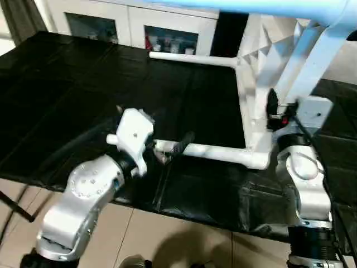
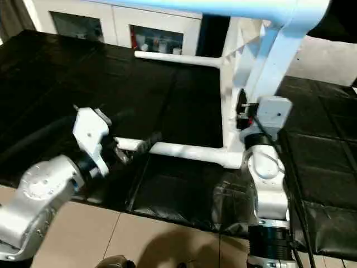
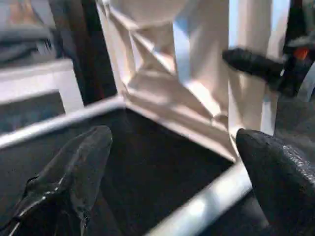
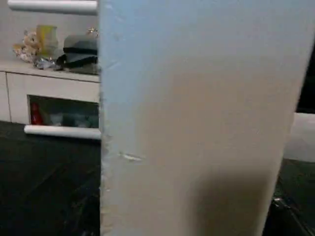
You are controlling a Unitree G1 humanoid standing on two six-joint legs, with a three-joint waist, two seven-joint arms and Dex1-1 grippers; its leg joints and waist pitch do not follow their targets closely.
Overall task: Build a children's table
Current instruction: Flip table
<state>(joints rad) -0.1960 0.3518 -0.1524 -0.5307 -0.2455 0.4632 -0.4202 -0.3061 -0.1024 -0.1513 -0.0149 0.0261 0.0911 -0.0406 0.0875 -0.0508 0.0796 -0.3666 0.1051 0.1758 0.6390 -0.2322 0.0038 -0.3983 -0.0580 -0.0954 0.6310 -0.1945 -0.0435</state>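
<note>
Children's table (image 1: 254, 84) standing on edge on black counter (image 1: 67, 84), ribbed underside facing left, legs projecting sideways. Near leg (image 1: 223, 152) lying along counter; far leg (image 1: 192, 58) sticking out higher up, before white cabinet (image 1: 134, 25). Left pincer (image 1: 167, 149) spreading wide, fingers (image 3: 74, 167) in the air above near leg, not clamping it. Right pincer (image 1: 274, 111) pressing against tabletop edge, jaws half-parted; grip itself impossible to confirm. Pale blue bar (image 1: 268, 8) crossing overhead.
</note>
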